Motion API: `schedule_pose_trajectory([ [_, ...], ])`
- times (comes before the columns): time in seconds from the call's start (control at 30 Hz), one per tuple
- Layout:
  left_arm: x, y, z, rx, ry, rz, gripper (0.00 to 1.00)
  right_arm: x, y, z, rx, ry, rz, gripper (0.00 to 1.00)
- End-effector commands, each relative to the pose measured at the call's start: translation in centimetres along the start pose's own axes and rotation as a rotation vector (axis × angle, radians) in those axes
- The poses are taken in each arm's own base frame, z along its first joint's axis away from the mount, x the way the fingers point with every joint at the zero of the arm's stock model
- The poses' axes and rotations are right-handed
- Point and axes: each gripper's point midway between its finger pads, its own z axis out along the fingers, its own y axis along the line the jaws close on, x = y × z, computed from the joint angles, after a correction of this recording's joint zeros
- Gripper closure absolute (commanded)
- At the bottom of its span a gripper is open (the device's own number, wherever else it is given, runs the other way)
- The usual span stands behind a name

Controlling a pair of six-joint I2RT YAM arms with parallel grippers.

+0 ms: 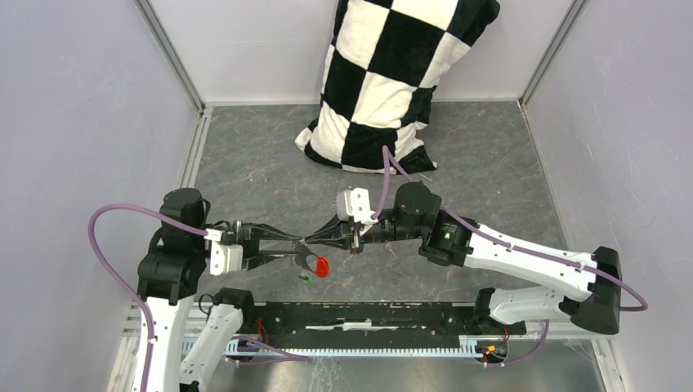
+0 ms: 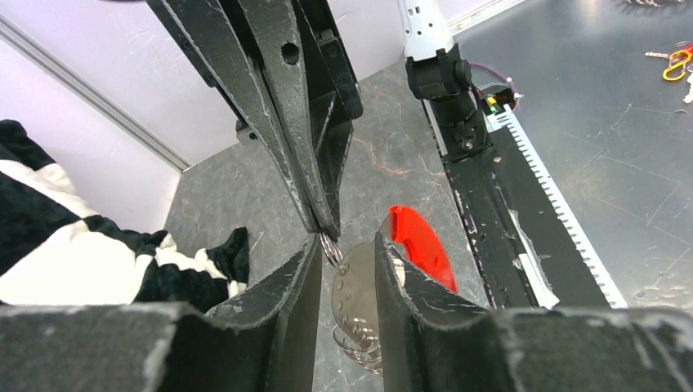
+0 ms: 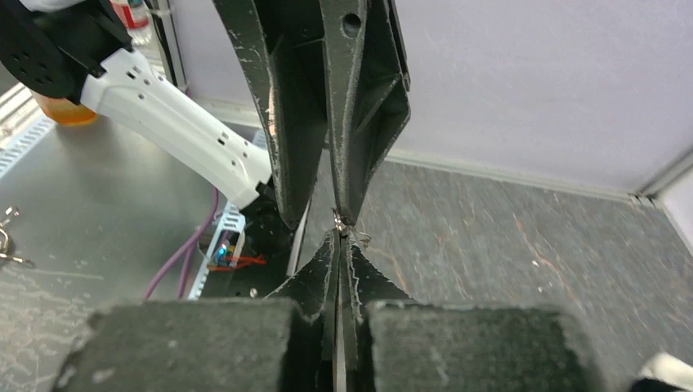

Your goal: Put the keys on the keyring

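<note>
The keyring's flat fob, grey metal (image 2: pixel 353 296) with a red part (image 2: pixel 421 245), sits between my left gripper's (image 2: pixel 347 253) fingers, held above the table. Thin silver wire rings (image 2: pixel 331 248) at its top are pinched by my right gripper (image 1: pixel 317 239), whose jaws are pressed together (image 3: pixel 341 234). More wire rings (image 2: pixel 359 343) hang below the fob. From above, the two grippers meet tip to tip, with the red fob (image 1: pixel 322 266) and a small green key head (image 1: pixel 306 278) hanging just under the left gripper (image 1: pixel 299 245). The red-headed key is not discernible.
A black-and-white checkered pillow (image 1: pixel 384 73) leans against the back wall. White walls close in the grey mat (image 1: pixel 490 163) on three sides. A black rail (image 1: pixel 368 314) runs along the near edge between the arm bases.
</note>
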Motion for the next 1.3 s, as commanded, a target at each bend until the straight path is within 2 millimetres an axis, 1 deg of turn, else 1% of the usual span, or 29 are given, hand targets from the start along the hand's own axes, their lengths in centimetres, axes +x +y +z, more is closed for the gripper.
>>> schedule_pose_trajectory([
  [0.0, -0.5, -0.4, 0.0, 0.007, -0.011, -0.017, 0.63, -0.7, -1.7, -1.5, 0.076, 0.146, -0.050, 0.99],
  [0.07, -0.4, -0.4, 0.0, 0.001, -0.002, -0.008, 0.60, -0.4, -2.2, -1.9, 0.100, 0.209, -0.043, 0.99],
  [0.13, -0.1, -0.2, -0.1, -0.014, 0.017, 0.007, 0.49, 0.0, -2.7, -2.3, 0.126, 0.271, -0.033, 0.99],
  [0.17, 0.2, -0.1, -0.2, -0.024, 0.032, 0.015, 0.48, 0.2, -3.1, -2.6, 0.143, 0.302, -0.025, 0.99],
  [0.23, 0.8, 0.0, -0.3, -0.037, 0.052, 0.026, 0.48, 0.4, -3.7, -3.0, 0.175, 0.352, -0.019, 0.99],
  [0.3, 1.4, 0.2, -0.4, -0.054, 0.071, 0.014, 0.54, 1.0, -4.5, -3.5, 0.231, 0.408, 0.001, 0.99],
  [0.33, 1.8, 0.5, -0.4, -0.069, 0.082, -0.016, 0.57, 1.6, -4.9, -3.7, 0.253, 0.447, 0.015, 0.99],
  [0.4, 3.0, 1.2, -0.5, -0.112, 0.103, -0.110, 0.58, 2.8, -5.7, -4.0, 0.304, 0.530, 0.058, 0.99],
  [0.5, 4.8, 2.8, -0.7, -0.202, 0.114, -0.271, 0.54, 4.5, -6.7, -4.4, 0.378, 0.644, 0.108, 0.99],
  [0.53, 5.5, 3.1, -0.7, -0.227, 0.113, -0.319, 0.52, 4.6, -6.8, -4.5, 0.393, 0.663, 0.117, 0.99],
  [0.63, 7.5, 2.9, -0.6, -0.239, 0.118, -0.408, 0.48, 5.4, -7.6, -4.8, 0.459, 0.703, 0.143, 0.99],
  [0.73, 8.9, 2.2, -0.4, -0.225, 0.116, -0.477, 0.46, 5.7, -7.7, -4.5, 0.472, 0.709, 0.169, 0.99],
  [0.9, 9.1, 1.8, -0.3, -0.219, 0.087, -0.446, 0.42, 6.0, -7.5, -3.1, 0.450, 0.703, 0.226, 0.99],
  [1.0, 9.4, 2.1, -0.3, -0.232, 0.085, -0.425, 0.41, 6.0, -7.1, -2.1, 0.433, 0.690, 0.276, 0.99],
  [1.13, 9.6, 2.5, -0.3, -0.235, 0.094, -0.398, 0.42, 5.6, -5.7, -0.9, 0.335, 0.650, 0.311, 0.99],
  [1.2, 9.3, 3.1, -0.4, -0.251, 0.101, -0.376, 0.43, 5.3, -5.3, -0.6, 0.306, 0.609, 0.309, 1.00],
  [1.27, 8.5, 3.7, -0.6, -0.260, 0.106, -0.340, 0.44, 4.8, -5.1, -0.7, 0.285, 0.545, 0.313, 1.00],
])
